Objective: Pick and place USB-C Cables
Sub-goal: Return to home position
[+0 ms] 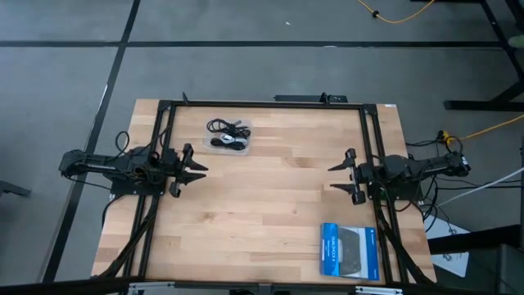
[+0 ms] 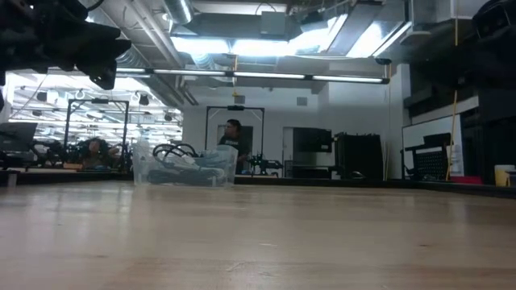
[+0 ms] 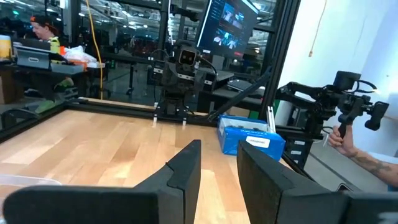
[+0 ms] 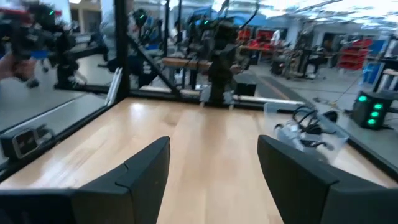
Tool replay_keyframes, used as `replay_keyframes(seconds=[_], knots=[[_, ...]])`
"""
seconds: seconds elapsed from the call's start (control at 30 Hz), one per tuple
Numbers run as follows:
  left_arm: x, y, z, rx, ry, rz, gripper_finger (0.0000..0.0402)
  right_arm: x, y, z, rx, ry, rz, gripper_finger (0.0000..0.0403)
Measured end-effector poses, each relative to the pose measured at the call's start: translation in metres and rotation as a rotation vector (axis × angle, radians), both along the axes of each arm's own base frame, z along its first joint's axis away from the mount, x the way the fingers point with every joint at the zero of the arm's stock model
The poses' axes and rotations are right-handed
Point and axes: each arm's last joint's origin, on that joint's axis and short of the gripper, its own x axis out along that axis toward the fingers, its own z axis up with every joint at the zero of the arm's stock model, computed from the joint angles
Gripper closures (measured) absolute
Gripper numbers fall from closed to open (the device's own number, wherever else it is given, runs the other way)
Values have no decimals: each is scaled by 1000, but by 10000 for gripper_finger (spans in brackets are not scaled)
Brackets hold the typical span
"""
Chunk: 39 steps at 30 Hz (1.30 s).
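Observation:
The USB-C cables (image 1: 228, 133), black with a silver-white one among them, lie loosely coiled in a small clear plastic container (image 2: 187, 167) at the table's far left. The right wrist view also shows the cables (image 4: 306, 129). My left gripper (image 1: 195, 170) hovers open near the table's left edge, just nearside of the container. Its open fingers fill the bottom of the left wrist view, around my left gripper (image 3: 217, 177). My right gripper (image 1: 334, 177) hovers open near the right edge, facing the left one across the table. It shows as my right gripper (image 4: 214, 171) in its own wrist view.
A blue box (image 1: 350, 250) lies flat at the table's near right corner, and the left wrist view shows the blue box (image 3: 250, 137) too. A black frame (image 1: 262, 104) runs along the far edge. A person's hand (image 3: 347, 142) shows beyond the table. Bare wood lies between the grippers.

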Motion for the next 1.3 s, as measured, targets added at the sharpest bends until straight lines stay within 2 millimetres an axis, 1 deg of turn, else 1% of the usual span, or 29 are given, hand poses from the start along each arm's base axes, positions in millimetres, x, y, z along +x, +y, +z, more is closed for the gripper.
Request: replay_keyframes(seconds=[0.23, 0.53, 0.7, 0.87, 1.0, 1.3], knots=[[1, 0, -5, -20, 50, -3, 305, -1, -5, 2, 4, -23, -51, 156], [1, 0, -7, -21, 80, -3, 305, -1, -6, 2, -2, -25, -63, 156], [1, 0, -10, -44, 107, -12, 305, -1, -6, 2, 45, -20, -61, 156], [1, 0, -20, -13, 204, -12, 305, -1, -6, 2, 53, -20, -61, 156], [1, 0, -21, -117, 232, 3, 305, -1, -6, 2, 52, -19, -61, 156], [1, 0, -21, -128, 233, 3, 305, -1, -6, 2, 53, -19, -61, 156]])
